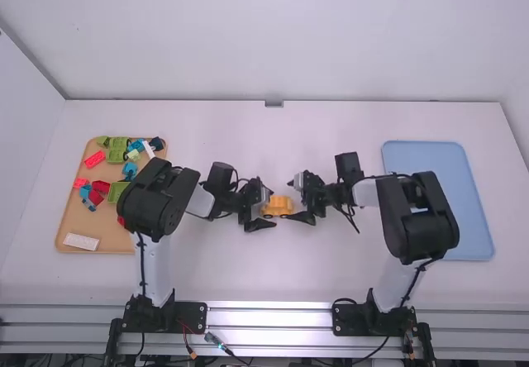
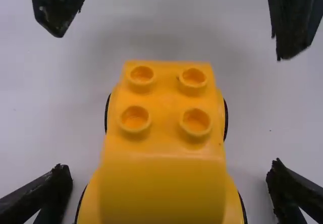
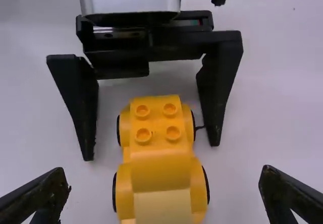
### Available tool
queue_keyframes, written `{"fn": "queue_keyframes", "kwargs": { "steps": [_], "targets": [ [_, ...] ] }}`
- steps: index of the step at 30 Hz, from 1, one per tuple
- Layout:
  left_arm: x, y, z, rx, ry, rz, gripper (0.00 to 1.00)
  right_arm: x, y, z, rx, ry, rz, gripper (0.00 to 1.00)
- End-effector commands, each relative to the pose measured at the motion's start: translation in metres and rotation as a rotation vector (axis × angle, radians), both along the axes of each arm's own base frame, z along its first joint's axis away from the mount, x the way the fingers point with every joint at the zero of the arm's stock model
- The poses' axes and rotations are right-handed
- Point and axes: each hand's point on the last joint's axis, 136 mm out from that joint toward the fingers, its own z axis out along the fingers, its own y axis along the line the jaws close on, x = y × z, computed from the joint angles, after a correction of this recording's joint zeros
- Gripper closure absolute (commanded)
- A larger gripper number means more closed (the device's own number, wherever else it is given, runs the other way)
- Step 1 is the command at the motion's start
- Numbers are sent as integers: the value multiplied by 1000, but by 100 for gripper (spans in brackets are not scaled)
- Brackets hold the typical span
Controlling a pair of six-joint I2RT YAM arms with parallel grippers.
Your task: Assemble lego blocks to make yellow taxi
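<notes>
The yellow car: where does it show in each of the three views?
High view: the yellow car is near the picture's middle, between the left gripper and right gripper.
Left wrist view: large, central, partly out of frame, between the left gripper's open jaws.
Right wrist view: central, partly out of frame, flanked by both grippers' open jaws.
Shared landmark: the left gripper.

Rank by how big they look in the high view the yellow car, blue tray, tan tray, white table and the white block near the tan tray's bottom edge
1. White table
2. Blue tray and tan tray, too alike to rank
3. Yellow car
4. White block
</notes>
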Motion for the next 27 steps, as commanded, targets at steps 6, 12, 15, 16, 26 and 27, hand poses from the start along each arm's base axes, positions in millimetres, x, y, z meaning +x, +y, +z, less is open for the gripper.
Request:
{"fn": "queue_keyframes", "kwargs": {
  "steps": [6,12,15,16,26,27],
  "targets": [
    [0,8,15,72,-5,34,1,-8,15,-11,-16,10,-79,1],
    [3,20,39,102,-41,55,1,-9,20,-16,-47,-9,-83,1],
    [0,26,51,103,-54,46,1,-6,19,-15,-47,-11,-87,1],
    [0,26,52,103,-54,45,1,-6,19,-15,-47,-10,-88,1],
    [3,42,65,109,-60,82,1,-1,32,-34,18,37,-1,1],
    [4,44,65,109,-59,86,1,0,31,-34,15,30,-3,1]
  ]
}}
